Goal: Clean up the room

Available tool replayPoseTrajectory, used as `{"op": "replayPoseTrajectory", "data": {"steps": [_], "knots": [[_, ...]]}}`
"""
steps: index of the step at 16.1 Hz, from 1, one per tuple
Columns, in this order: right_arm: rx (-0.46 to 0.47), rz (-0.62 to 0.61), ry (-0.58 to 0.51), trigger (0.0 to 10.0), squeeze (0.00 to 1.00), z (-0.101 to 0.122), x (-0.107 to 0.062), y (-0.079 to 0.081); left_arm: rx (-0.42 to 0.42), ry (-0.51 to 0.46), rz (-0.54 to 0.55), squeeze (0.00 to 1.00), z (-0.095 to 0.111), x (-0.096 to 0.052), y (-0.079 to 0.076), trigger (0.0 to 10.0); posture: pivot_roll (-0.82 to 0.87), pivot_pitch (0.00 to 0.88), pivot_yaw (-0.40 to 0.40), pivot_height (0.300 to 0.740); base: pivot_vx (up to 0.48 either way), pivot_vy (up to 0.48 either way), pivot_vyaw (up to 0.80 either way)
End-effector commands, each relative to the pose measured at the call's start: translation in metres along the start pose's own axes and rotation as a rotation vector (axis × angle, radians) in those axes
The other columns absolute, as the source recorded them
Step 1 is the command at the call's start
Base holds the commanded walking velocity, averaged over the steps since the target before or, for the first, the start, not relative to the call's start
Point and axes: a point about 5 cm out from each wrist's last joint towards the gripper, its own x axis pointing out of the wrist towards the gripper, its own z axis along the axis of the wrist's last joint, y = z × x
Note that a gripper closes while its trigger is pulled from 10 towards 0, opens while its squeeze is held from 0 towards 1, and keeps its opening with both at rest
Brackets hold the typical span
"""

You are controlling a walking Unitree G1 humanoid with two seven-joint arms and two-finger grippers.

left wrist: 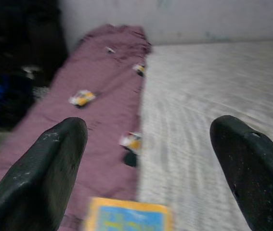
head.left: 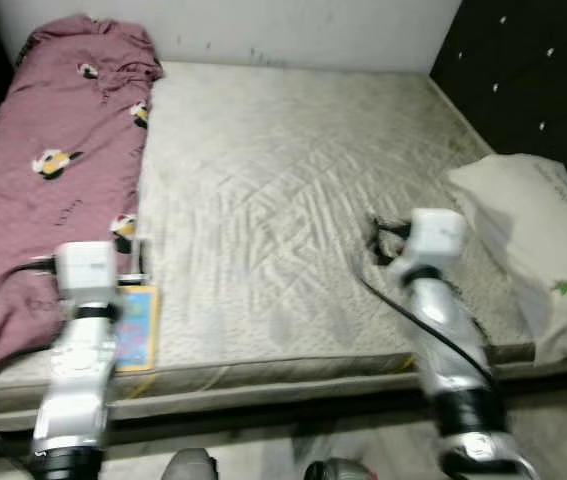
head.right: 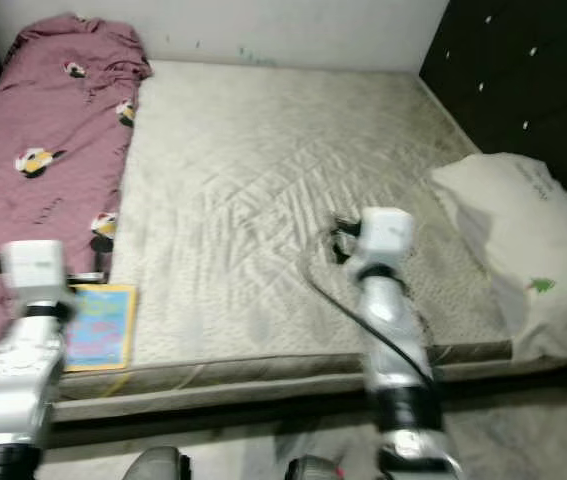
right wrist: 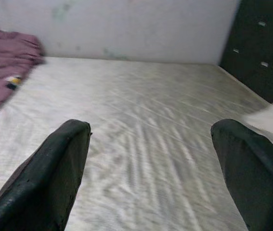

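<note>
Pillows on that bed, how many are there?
1. The white pillow lies at the mattress's right edge, by the dark headboard. The maroon blanket along the left side could hide another.

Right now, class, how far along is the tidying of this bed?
Nothing looks done yet. The maroon blanket lies crumpled along the mattress, a colourful book sits near its front edge, and the pillow overhangs a corner. In hand: nothing; the left gripper and right gripper are open over the bed.
</note>
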Motion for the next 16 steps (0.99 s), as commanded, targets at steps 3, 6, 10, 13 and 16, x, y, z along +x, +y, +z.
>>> {"op": "replayPoseTrajectory", "data": {"steps": [3,6,10,13,16], "knots": [[-0.013,-0.038,-0.005,10.0,0.0,0.0027,-0.0008,-0.0134,-0.009,0.011,-0.03,0.0,-0.004,-0.0047,-0.0082,10.0,0.12,0.062,-0.07,0.74,0.0,0.476,0.0],[-0.01,-0.037,0.0,10.0,0.0,0.0014,-0.0011,-0.0118,-0.017,0.012,-0.035,0.0,-0.0045,-0.0058,-0.0119,10.0,0.12,0.062,-0.07,0.74,0.0,0.476,0.0],[-0.009,-0.043,0.002,10.0,0.0,0.0019,-0.0007,-0.0135,-0.026,0.009,-0.036,0.0,-0.0036,-0.0057,-0.0133,10.0,0.12,0.072,-0.071,0.74,0.0,0.476,0.0],[-0.007,-0.048,0.003,10.0,0.0,0.0015,-0.0011,-0.0139,-0.029,0.008,-0.036,0.0,-0.0033,-0.0051,-0.0129,10.0,0.12,0.075,-0.066,0.74,0.0,0.476,0.0],[0.0,-0.056,0.008,10.0,0.0,0.0005,-0.0009,-0.0143,-0.031,-0.005,-0.042,0.0,-0.0013,-0.0045,-0.0122,10.0,0.12,0.075,-0.063,0.74,0.0,0.476,0.0]]}}
